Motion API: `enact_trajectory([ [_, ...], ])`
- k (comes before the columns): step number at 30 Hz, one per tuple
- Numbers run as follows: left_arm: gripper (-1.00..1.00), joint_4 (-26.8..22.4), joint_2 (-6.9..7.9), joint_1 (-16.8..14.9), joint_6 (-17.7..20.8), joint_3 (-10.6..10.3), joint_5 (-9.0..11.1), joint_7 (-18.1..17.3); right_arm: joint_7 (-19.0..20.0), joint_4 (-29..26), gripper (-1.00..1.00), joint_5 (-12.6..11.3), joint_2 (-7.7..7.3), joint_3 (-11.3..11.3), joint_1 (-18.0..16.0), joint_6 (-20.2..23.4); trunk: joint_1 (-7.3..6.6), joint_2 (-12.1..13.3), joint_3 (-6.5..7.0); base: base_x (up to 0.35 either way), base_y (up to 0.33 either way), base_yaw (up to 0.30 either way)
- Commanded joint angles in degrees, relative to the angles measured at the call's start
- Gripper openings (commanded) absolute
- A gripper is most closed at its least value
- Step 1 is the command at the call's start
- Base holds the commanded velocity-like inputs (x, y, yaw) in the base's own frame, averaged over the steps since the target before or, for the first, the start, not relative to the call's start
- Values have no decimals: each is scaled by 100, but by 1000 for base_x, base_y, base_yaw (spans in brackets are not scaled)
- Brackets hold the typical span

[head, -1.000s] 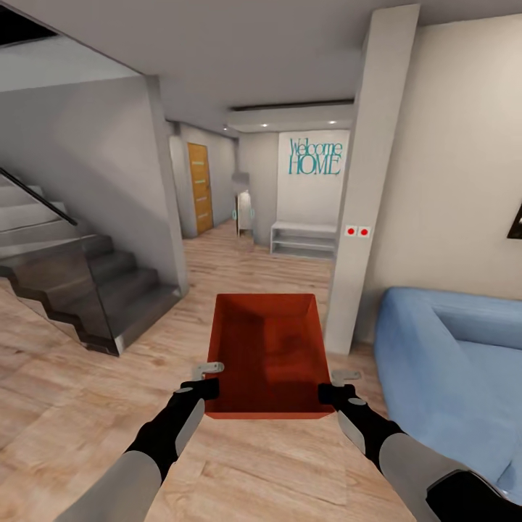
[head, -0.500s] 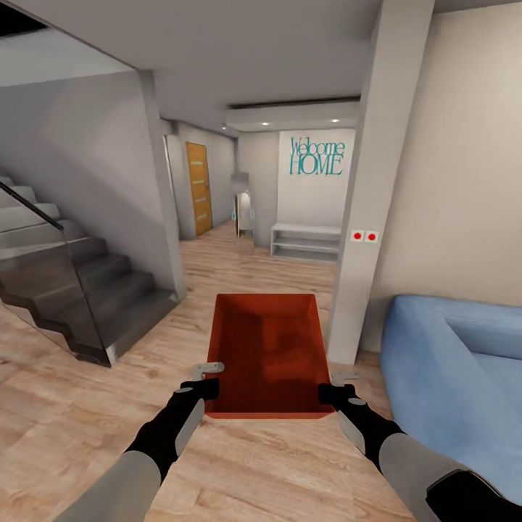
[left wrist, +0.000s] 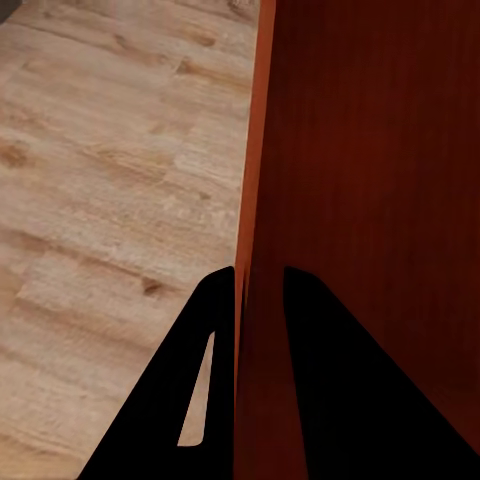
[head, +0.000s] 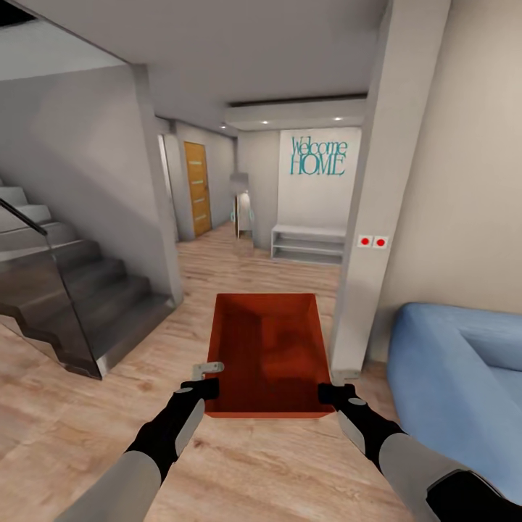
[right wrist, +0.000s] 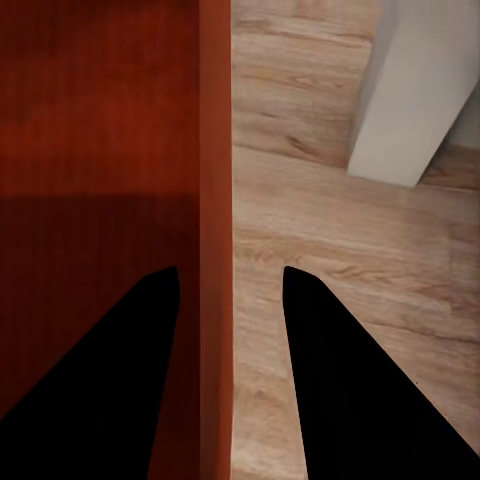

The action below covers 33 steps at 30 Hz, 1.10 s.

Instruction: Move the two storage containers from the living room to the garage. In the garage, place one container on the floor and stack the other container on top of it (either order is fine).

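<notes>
Head view: storage container (head: pixel 267 355) between both fingers (head: pixel 210 388), walls clamped.

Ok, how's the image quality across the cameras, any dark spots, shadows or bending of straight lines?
Head view: evenly lit, with ceiling spots far down the hall; the pillar leans, a wide-angle stretch. Left wrist view: gripper fingers are flat black silhouettes on the storage container. Right wrist view: a shadow band darkens the container's inside.

light plank floor (head: pixel 275 464), grey stairs (head: pixel 65 304), blue sofa (head: pixel 457 370).
</notes>
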Motion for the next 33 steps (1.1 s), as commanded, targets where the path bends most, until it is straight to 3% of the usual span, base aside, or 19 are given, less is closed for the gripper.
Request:
enact_trajectory([
  [1, -100, -24, 22, -3, 0, 228, -105, 92, 49, 3, -100, -131, -1, -14, -1, -15, 6, -4, -2, 322, 0, 0],
  [33, -100, -33, 31, -3, 0, 228, -105, 93, 49, 3, -100, -131, -1, -14, -4, -3, 6, -4, -2, 322, 0, 0],
])
